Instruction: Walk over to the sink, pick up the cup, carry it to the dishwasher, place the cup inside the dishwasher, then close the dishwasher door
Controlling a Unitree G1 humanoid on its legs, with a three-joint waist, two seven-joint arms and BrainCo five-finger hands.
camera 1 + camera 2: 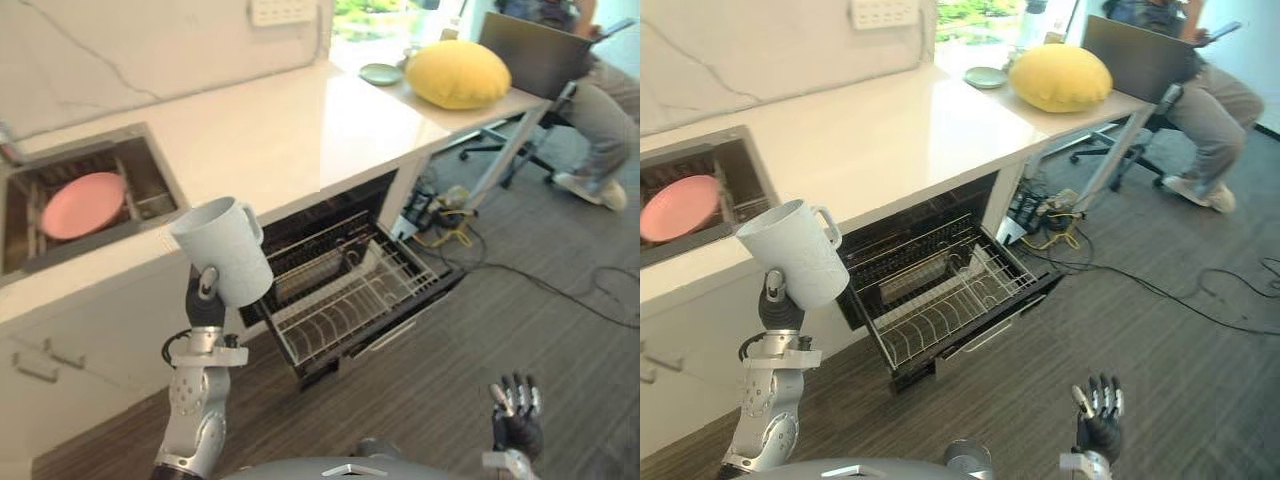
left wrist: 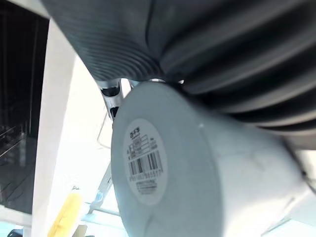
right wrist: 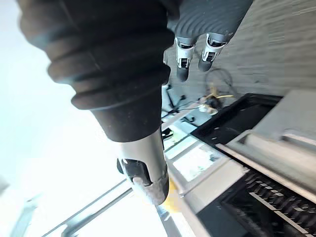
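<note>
We noted, at the far left, the sink (image 1: 152,178) set into the counter (image 1: 300,130), with a pink plate (image 1: 82,204) lying in its basin. Just right of it, out in front of the counter edge, the left hand (image 1: 206,300) held the cup (image 1: 228,250) aloft, tilted, mouth up and handle toward the dishwasher. Its thumb lay against the cup wall. The fingers were largely hidden behind the cup, so we judged the grasp closed around it rather than confirmed it. The left wrist view showed the cup's labelled base close against the hand. Further right, the dishwasher (image 1: 330,215) stood open, its door (image 1: 440,288) down and the wire rack (image 1: 345,295) drawn out and bare. The right hand (image 1: 515,410) hung low near the floor, fingers straight and holding nothing. Beyond, a yellow cushion (image 1: 458,74) rested on the counter's end, with a seated person (image 1: 600,110) behind it. We assessed the carry step as in hand: the cup was lifted but not yet over the rack. The next move called for bringing it rightward and down, upending it into the rack, releasing, then raising the door.
</note>
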